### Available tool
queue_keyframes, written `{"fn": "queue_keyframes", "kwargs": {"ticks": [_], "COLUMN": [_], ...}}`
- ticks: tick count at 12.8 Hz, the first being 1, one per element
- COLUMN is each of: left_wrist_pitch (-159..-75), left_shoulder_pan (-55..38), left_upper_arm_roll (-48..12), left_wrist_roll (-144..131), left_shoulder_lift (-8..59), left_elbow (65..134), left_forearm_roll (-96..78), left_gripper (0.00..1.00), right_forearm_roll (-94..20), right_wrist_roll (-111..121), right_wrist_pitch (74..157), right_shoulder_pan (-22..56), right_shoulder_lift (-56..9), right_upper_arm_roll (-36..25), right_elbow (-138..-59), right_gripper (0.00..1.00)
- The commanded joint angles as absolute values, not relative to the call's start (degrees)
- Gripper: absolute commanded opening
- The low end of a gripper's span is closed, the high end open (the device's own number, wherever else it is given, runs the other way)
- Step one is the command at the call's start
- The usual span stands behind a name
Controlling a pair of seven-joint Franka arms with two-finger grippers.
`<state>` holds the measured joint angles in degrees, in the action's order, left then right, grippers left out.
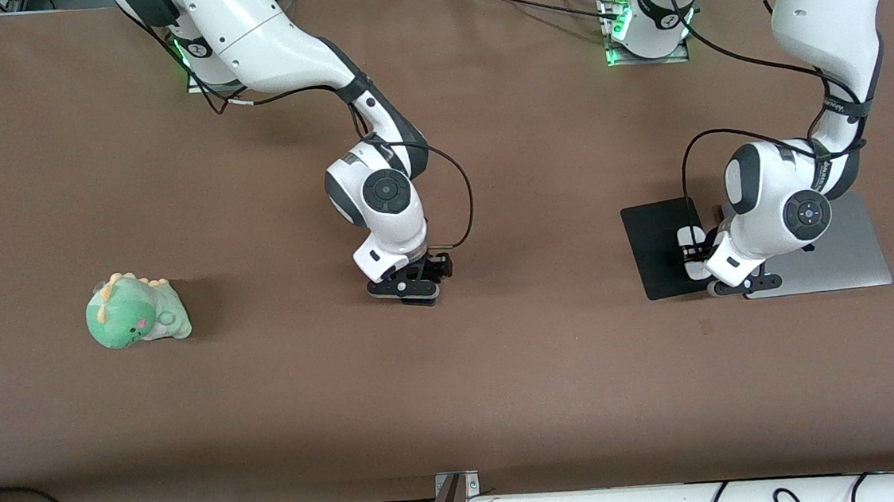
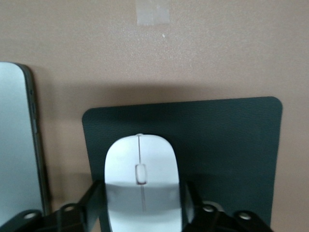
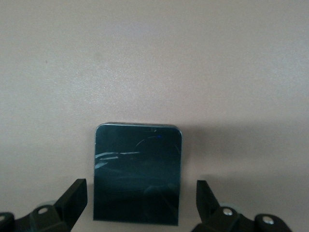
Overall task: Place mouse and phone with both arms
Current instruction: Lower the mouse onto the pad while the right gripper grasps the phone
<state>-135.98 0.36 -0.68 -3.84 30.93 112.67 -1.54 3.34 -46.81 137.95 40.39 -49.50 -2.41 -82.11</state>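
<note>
The white mouse [image 2: 142, 159] lies on the black mouse pad [image 2: 227, 145] at the left arm's end of the table. My left gripper [image 2: 142, 209] is low over the pad [image 1: 654, 250], its fingers [image 2: 95, 200] opening at the mouse's two sides; only a bit of the mouse [image 1: 687, 242] shows in the front view. The black phone [image 3: 137, 164] lies flat on the bare table near its middle. My right gripper [image 3: 142, 200] hangs low over it, open, each finger [image 3: 77, 195] clear of the phone's edges. In the front view the right gripper [image 1: 412, 295] hides the phone.
A silver flat slab [image 1: 838, 252] lies against the mouse pad, toward the left arm's end; it also shows in the left wrist view [image 2: 14, 145]. A green dinosaur plush [image 1: 137, 311] sits toward the right arm's end. A tape scrap [image 2: 152, 12] is stuck on the table.
</note>
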Motion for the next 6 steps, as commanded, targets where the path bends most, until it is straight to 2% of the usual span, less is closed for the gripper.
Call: {"fn": "queue_keyframes", "kwargs": {"ticks": [1, 3, 6], "left_wrist_pitch": [-136.15, -130.74, -110.02], "left_shoulder_pan": [1.32, 1.23, 1.32], "left_upper_arm_roll": [-1.23, -0.79, -0.35], "left_wrist_roll": [-3.78, -3.78, -3.52], "left_shoulder_lift": [28.22, 25.94, 25.93], "left_elbow": [112.78, 108.05, 91.81], "left_forearm_roll": [-1.14, -0.45, 0.78], "left_gripper": [1.0, 1.0, 1.0], "right_forearm_roll": [4.31, 4.22, 4.13], "right_wrist_roll": [-46.32, -46.32, -46.41], "right_wrist_pitch": [138.87, 138.96, 139.48], "right_shoulder_pan": [40.87, 40.87, 40.87], "right_shoulder_lift": [-51.85, -52.21, -52.65], "right_upper_arm_roll": [-2.9, -2.9, -2.9], "right_elbow": [-79.54, -79.54, -79.54], "right_gripper": [1.0, 1.0, 1.0]}}
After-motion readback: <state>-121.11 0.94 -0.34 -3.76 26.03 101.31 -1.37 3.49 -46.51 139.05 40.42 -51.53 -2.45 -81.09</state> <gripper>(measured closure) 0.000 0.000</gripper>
